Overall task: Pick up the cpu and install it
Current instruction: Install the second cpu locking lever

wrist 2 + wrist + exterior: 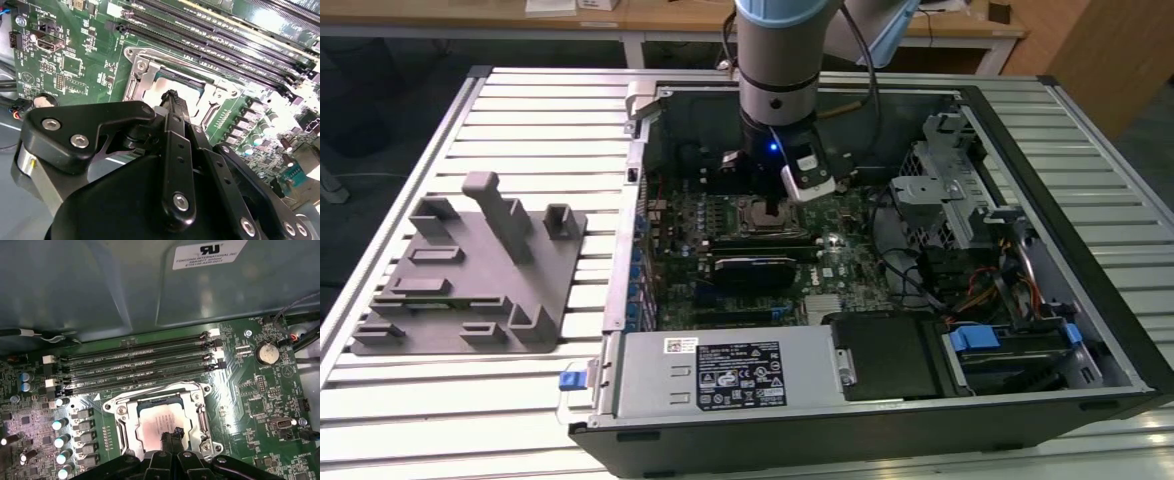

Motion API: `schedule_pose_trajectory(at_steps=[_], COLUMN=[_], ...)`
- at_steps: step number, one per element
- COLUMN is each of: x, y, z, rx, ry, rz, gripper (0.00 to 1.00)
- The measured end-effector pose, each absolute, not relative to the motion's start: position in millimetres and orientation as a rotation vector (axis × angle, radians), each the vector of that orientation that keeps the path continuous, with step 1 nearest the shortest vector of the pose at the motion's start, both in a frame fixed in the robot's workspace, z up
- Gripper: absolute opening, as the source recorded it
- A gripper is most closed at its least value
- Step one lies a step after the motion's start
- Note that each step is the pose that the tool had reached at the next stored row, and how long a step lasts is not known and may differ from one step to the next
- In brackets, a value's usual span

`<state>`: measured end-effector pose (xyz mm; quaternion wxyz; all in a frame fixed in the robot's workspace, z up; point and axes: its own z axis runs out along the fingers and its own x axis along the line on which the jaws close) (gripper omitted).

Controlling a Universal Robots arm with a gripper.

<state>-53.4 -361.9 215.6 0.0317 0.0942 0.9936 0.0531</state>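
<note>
Exterior view. The arm reaches down into the open computer case, which lies on its side on the slatted table. The hand hangs directly over the socket frame on the green motherboard. A grey fixture stands on the table at the exterior view's left, well apart from the case. A black memory module stands upright in the slots beside the socket, on its near side.

Second wrist view. The hand ends in two slim black fingers pressed together at their tips, so it is closed and holds nothing visible. The fingertips point at the cpu, whose pale metal top lies flat inside the open metal socket frame. Memory slots run alongside the far side of the socket.

First wrist view. The cpu is seated square within the socket frame, its edges parallel to the frame's. The hand meets the cpu at its edge nearest the camera; whether the tips touch the metal top or hover just above it cannot be told. The cpu therefore lies straight below and slightly ahead of the fingertips. The chip is square, so no long axis governs approach. The memory slots lie beyond the socket.
</note>
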Motion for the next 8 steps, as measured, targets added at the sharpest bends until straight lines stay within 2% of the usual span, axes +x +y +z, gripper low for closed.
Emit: schedule_pose_trajectory(at_steps=[8], x=[-53.4], y=[-361.8], z=[216.8], rx=[0.290], ry=[3.060], rz=[0.153], gripper=[0.11])
